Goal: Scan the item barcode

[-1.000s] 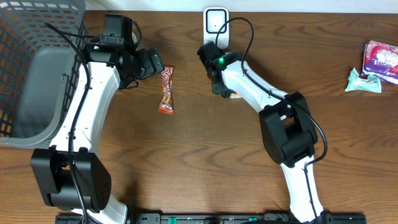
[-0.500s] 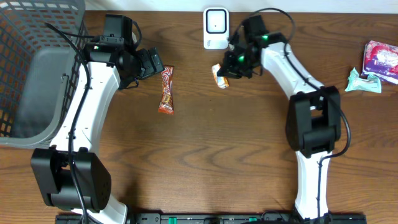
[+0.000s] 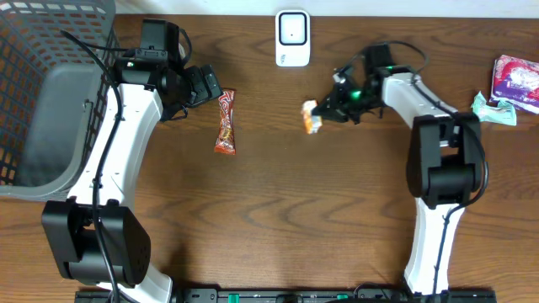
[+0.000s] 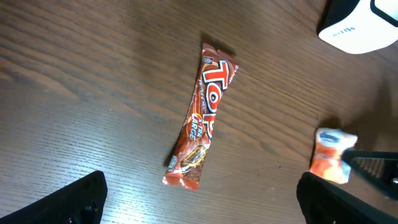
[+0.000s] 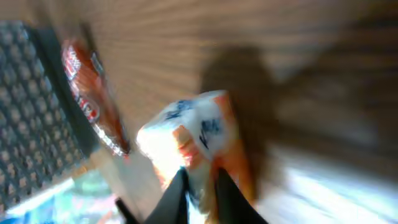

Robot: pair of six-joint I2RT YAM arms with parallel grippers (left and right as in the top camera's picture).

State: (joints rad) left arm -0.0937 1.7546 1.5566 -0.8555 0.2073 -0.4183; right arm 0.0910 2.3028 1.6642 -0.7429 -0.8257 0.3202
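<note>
My right claw (image 3: 322,111) has swung right, away from the scanner (image 3: 292,38), still pinching the orange-white packet (image 3: 311,117); left claw (image 3: 208,86) spread wide.

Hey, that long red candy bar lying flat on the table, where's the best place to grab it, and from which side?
Probably best to pinch the candy bar across its narrow width near the middle, coming straight down from above. It lies flat on the table, long and thin, with bare wood along both long edges.
</note>
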